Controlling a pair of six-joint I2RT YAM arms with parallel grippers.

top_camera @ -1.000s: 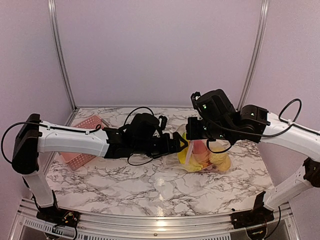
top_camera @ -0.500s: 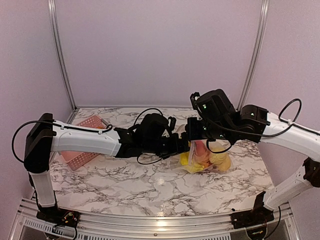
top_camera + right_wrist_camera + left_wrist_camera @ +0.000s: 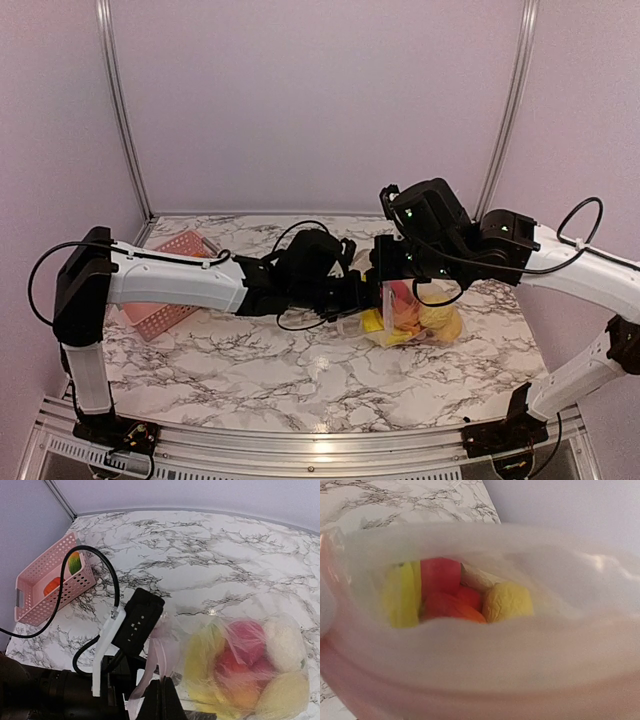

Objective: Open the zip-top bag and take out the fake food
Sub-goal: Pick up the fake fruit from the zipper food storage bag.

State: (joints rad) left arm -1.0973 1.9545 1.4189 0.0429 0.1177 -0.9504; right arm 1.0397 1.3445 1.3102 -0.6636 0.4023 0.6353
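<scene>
The zip-top bag (image 3: 412, 318) hangs over the marble table right of centre, its mouth facing left. My right gripper (image 3: 164, 681) is shut on the bag's top edge, with the pinkish zip strip pinched between its fingers. My left gripper (image 3: 362, 296) is at the bag's mouth; the plastic hides its fingers. In the left wrist view the bag's near lip (image 3: 510, 670) fills the lower half. Past it lies fake food: a yellow banana (image 3: 402, 602), a red piece (image 3: 440, 575) and a lemon (image 3: 509, 602). Through the bag wall (image 3: 292, 630) the same colours show.
A pink slatted basket (image 3: 165, 285) stands at the back left by the wall. It holds a green piece (image 3: 74, 562) and an orange piece (image 3: 51, 586). The left arm's black cable (image 3: 102, 565) loops over the table between basket and bag.
My left arm has reached to the right, bringing its gripper from beside the bag into the bag's mouth. The right gripper has kept its hold and place.
</scene>
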